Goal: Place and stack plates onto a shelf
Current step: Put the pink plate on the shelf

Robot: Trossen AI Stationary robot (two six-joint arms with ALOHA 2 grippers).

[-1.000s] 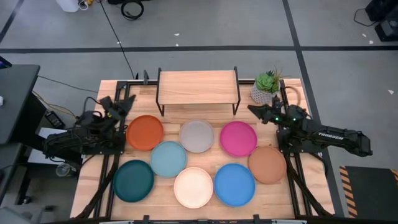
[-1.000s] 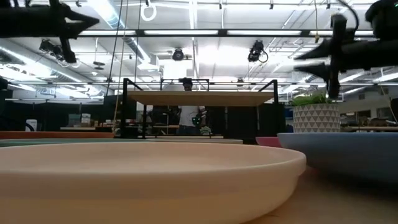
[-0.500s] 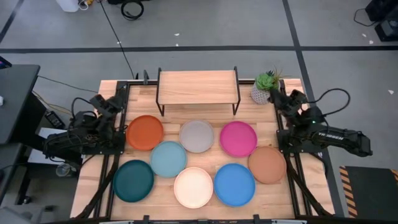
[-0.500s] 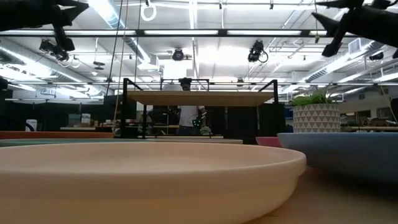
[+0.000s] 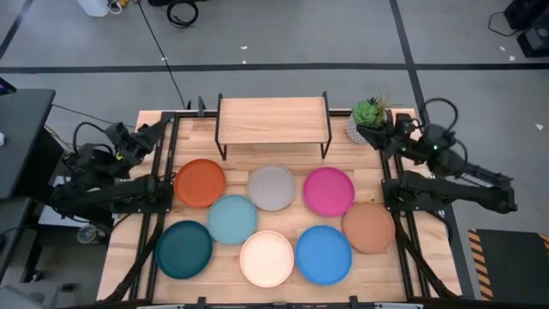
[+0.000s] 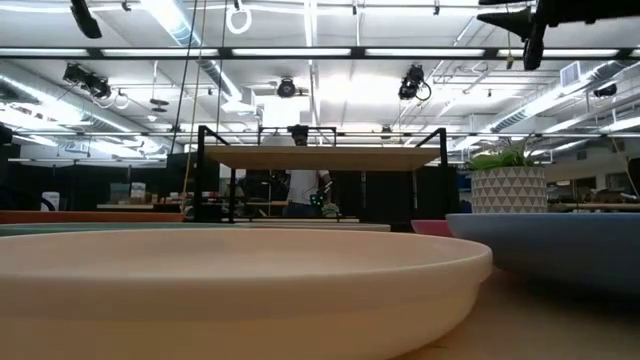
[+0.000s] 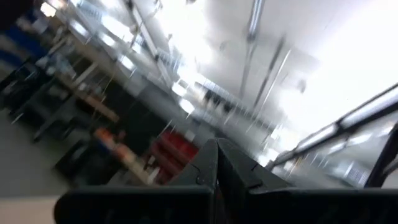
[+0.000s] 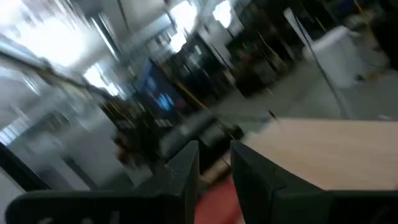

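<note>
Since a second ago both arms have drawn back from the plates and lifted, each now folded at its own side edge of the counter (image 5: 403, 257). The left gripper (image 5: 147, 136) has its fingers pressed together and holds nothing. The right gripper (image 5: 385, 136), beside a potted plant (image 5: 367, 119), shows only a narrow gap and is also empty.

The eight plates (image 5: 272, 187) lie flat in the middle and front of the counter, unstacked, with neighbours touching or just apart. They look light, stiff and smooth, so I would pinch one at its raised rim. They are round, shallow and matte, each a different colour. The shelf (image 5: 273, 119) at the back edge carries nothing yet.
</note>
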